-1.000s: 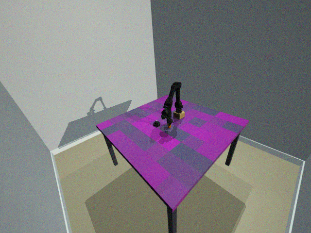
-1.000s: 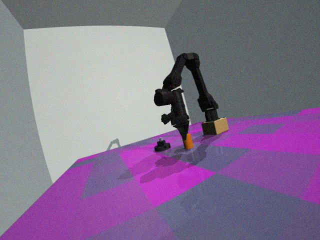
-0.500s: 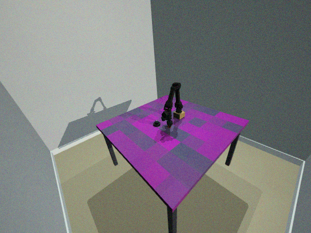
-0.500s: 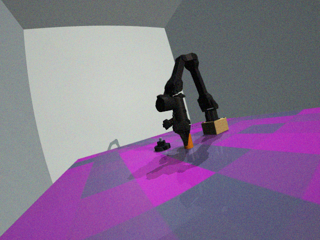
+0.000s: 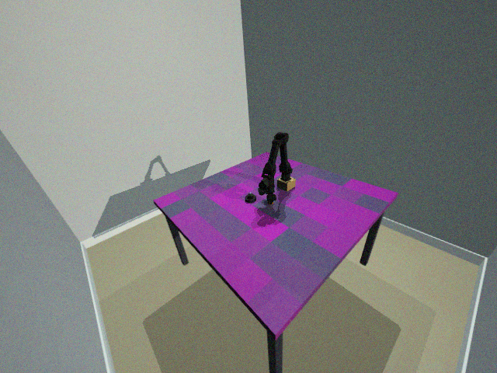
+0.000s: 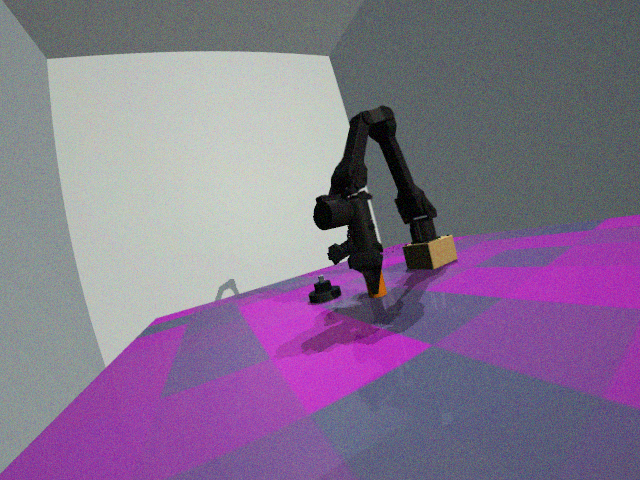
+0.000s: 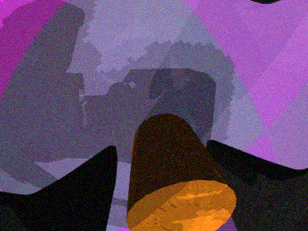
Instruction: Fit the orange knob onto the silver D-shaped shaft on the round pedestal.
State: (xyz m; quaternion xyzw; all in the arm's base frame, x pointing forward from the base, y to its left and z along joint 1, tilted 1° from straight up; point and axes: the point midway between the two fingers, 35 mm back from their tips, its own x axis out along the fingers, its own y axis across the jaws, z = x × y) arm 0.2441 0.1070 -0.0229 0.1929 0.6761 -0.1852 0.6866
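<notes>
End effector (image 5: 271, 201) (image 6: 376, 289) (image 7: 162, 150) was low over the bench (image 5: 256, 256) (image 6: 465, 403) (image 7: 284, 63), pointing down. Fingers stood partway apart, one on each side of the orange knob (image 5: 272, 203) (image 6: 382, 287) (image 7: 166, 159); not clamped. Wrist view showed a clear gap between the knob and the finger at frame left. At the frame-right finger the gap was too tight to call; could not tell if it touched.

Knob was at the end effector, roughly upright, down at the bench surface. Its near end face showed bright orange in the wrist view, its side dark in shade. Exterior view had a finger covering part of it. Hole not visible, so flat-side alignment could not be read.

Round pedestal (image 5: 250, 198) (image 6: 324, 296) was near the end effector, off to its left as framed in top and exterior views, apart from the knob. Silver shaft (image 6: 321, 279) stuck up from it, bare. Shaft flat too small to make out.

Arm (image 5: 281, 137) (image 6: 379, 114) arched up and back from the end effector to a tan block (image 5: 290, 184) (image 6: 444, 251) under its base, behind and to the right in the exterior view.
</notes>
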